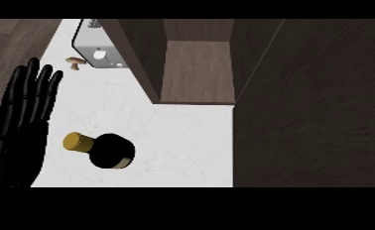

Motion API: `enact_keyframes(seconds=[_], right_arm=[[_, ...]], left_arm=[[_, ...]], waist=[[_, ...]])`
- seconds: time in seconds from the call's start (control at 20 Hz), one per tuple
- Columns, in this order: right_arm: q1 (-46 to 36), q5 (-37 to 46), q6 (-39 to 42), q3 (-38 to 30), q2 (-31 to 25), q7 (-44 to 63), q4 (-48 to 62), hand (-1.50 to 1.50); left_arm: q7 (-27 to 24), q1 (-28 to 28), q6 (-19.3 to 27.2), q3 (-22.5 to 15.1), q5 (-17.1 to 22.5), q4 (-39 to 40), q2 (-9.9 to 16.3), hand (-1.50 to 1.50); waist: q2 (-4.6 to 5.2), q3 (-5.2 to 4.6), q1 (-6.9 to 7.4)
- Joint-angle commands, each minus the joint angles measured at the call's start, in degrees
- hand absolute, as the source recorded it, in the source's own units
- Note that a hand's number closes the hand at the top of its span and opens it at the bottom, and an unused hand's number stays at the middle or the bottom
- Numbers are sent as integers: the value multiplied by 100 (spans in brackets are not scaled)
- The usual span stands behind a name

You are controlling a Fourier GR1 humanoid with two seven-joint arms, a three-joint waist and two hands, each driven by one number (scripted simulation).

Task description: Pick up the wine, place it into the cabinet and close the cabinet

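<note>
A white counter (183, 125) lies mostly bare. A dark wine bottle (110, 150) with a gold cap stands near its front left. The open cabinet (198, 70) ahead has a bare shelf, with its open door (300, 100) walling off the right. A mushroom (76, 62) sits far back left, beside a boxy metal appliance.

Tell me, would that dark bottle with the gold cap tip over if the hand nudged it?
Possibly. The dark wine bottle with the gold cap stands upright on the white counter, seen from above, so a push near its narrow neck might topple it. Once down, its round body would probably roll. It looks like smooth glass, so likely slippery and breakable.
</note>
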Motion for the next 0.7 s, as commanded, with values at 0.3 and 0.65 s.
enact_keyframes(seconds=[0.3,0.65], right_arm=[[724,-488,728,885,78,264,-346,-150],[1372,-569,601,1293,99,1171,-1690,-150]], left_arm=[[145,1160,-1913,-1570,1768,-206,206,-150],[674,2526,-2172,-1835,2649,-1794,765,-150]], waist=[[-106,-66,-161],[-124,-47,-90]])
